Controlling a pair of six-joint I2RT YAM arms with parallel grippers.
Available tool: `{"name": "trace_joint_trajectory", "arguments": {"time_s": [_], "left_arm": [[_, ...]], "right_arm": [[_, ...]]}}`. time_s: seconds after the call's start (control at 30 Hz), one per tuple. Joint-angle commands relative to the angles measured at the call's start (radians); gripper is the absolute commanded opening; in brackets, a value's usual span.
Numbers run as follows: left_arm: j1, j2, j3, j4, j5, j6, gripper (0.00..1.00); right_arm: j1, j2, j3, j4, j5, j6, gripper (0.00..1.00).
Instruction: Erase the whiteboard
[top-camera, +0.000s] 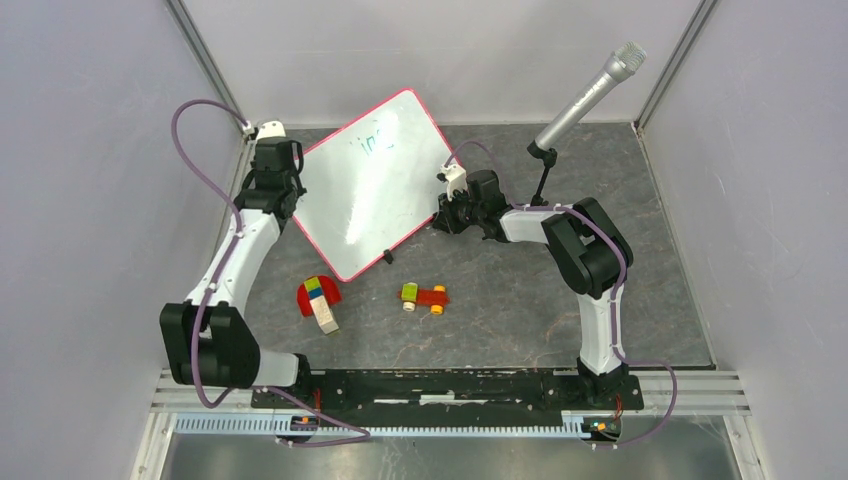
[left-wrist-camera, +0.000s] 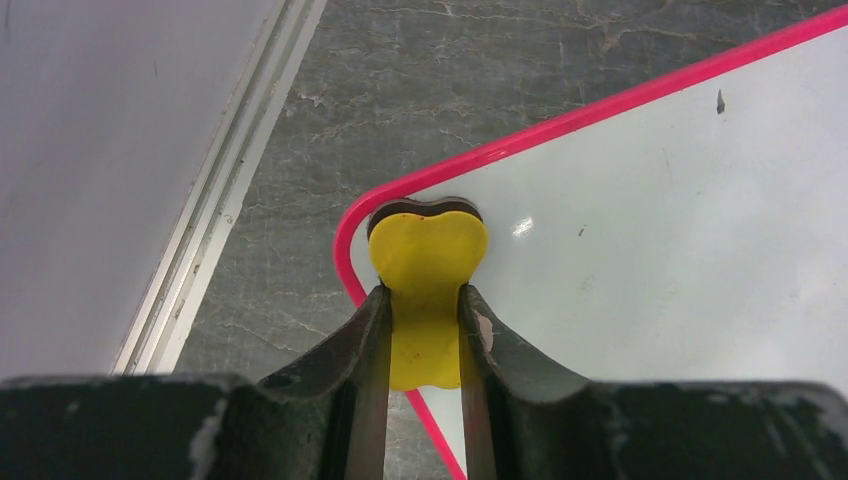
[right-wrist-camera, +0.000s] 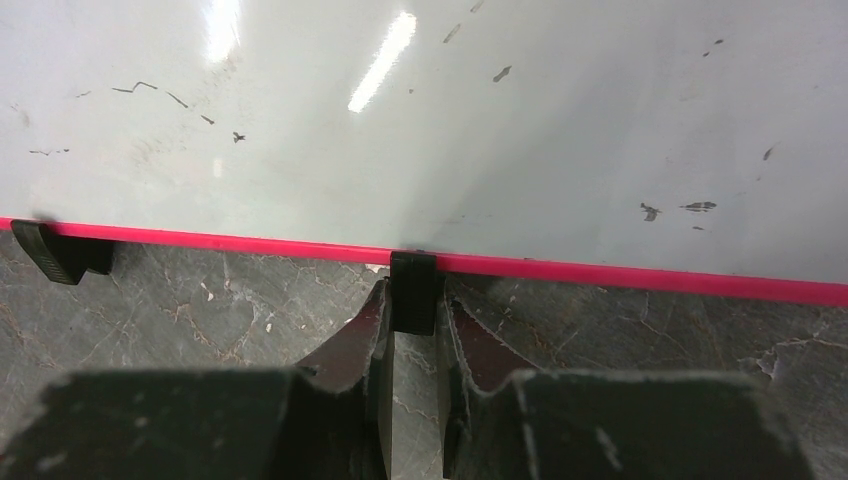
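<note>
Since blue-green writing (top-camera: 377, 141) shows near its upper end, erasing is judged barely begun. Whiteboard (top-camera: 375, 185): upper centre of the top view, tilted up, askew. Left gripper (left-wrist-camera: 425, 297): pinching yellow eraser (left-wrist-camera: 428, 250) on the board's corner, apart from the writing. Right gripper (right-wrist-camera: 413, 302): clamped on black clip foot (right-wrist-camera: 413, 285) at the rim. Surface: grey marbled table (top-camera: 520, 290); toy blocks (top-camera: 318, 300) and toy car (top-camera: 424, 296) below the board; microphone (top-camera: 588, 92) upper right. Pale walls.

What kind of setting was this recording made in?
Probably a robot lab test booth: plain walls enclose a stone-patterned table, a microphone on a stand points in, and the left arm and right arm are bolted to a rail.
</note>
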Motion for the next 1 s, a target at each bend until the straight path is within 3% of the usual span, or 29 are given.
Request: {"name": "trace_joint_trajectory", "arguments": {"time_s": [0.0, 0.13, 0.33, 0.6, 0.77, 0.97], "left_arm": [[-0.014, 0.028, 0.039, -0.064, 0.050, -0.030, 0.21], [-0.082, 0.103, 0.096, -0.099, 0.064, -0.036, 0.21], [-0.081, 0.112, 0.098, -0.084, 0.081, -0.059, 0.21], [0.040, 0.019, 0.067, -0.103, 0.075, -0.024, 0.21], [0.055, -0.026, 0.033, -0.106, 0.038, 0.003, 0.21], [-0.074, -0.018, -0.054, -0.061, -0.025, -0.010, 0.21]], "right_arm": [[-0.003, 0.022, 0.001, -0.030, -0.029, 0.011, 0.00], [-0.002, 0.030, 0.005, -0.030, -0.029, 0.011, 0.00], [-0.004, 0.033, 0.008, -0.033, -0.029, 0.010, 0.00], [-0.004, 0.030, 0.005, -0.033, -0.027, 0.010, 0.00], [-0.005, 0.030, 0.009, -0.032, -0.035, 0.014, 0.00], [-0.004, 0.035, 0.009, -0.030, -0.038, 0.015, 0.00]]}}
